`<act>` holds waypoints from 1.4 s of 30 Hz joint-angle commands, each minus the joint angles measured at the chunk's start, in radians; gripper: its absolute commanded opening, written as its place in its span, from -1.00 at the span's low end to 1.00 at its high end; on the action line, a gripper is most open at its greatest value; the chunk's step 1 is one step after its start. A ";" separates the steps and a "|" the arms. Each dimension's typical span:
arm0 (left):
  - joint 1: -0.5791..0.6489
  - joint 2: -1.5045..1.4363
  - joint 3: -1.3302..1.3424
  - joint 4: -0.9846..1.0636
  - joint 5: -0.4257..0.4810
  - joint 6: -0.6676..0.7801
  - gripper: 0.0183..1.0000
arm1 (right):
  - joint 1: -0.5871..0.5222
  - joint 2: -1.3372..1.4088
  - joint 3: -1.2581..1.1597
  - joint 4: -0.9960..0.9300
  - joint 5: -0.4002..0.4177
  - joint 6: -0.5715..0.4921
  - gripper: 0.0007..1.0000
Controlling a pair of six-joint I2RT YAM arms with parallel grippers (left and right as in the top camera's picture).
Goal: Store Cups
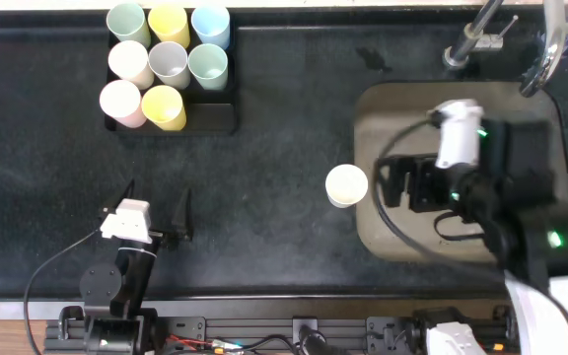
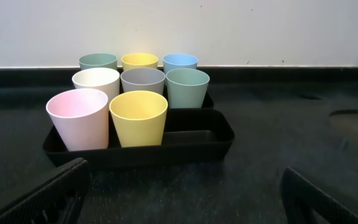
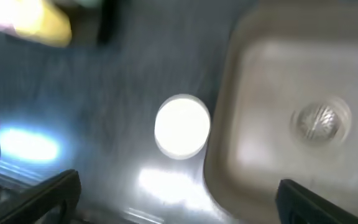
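The black countertop (image 1: 284, 148) carries everything. The sink (image 1: 402, 108) lies beneath the right arm. The tray (image 1: 215, 120) sits straight ahead of the left gripper (image 1: 156, 204), well apart from it, with eight cups (image 1: 169, 65) upright in it and one slot free beside the yellow cup (image 2: 138, 117). The loose white cup (image 1: 346, 185) stands mouth up on the counter just beside the sink's rim, near and ahead of the right gripper (image 1: 387, 185), whose jaws are released and spread wide. Its long axis is vertical, so the grasp likely comes down onto its wall. The right arm is far nearer. The left jaws are spread too, holding nothing. The right wrist view places the cup between the fingers' lines; the left wrist view reveals the free slot.
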 commanded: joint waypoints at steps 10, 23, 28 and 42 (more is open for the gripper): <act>-0.003 -0.009 -0.001 -0.003 -0.005 0.014 1.00 | 0.066 0.271 0.024 -0.079 -0.007 -0.066 1.00; -0.003 -0.009 -0.001 -0.003 -0.005 0.014 1.00 | 0.050 0.285 -0.173 0.096 0.117 -0.028 1.00; -0.003 -0.009 -0.001 -0.003 -0.005 0.015 1.00 | 0.051 0.285 -0.216 0.152 0.120 0.002 1.00; -0.003 -0.009 -0.001 -0.003 -0.005 0.015 1.00 | 0.083 0.412 -0.216 0.247 0.161 0.005 1.00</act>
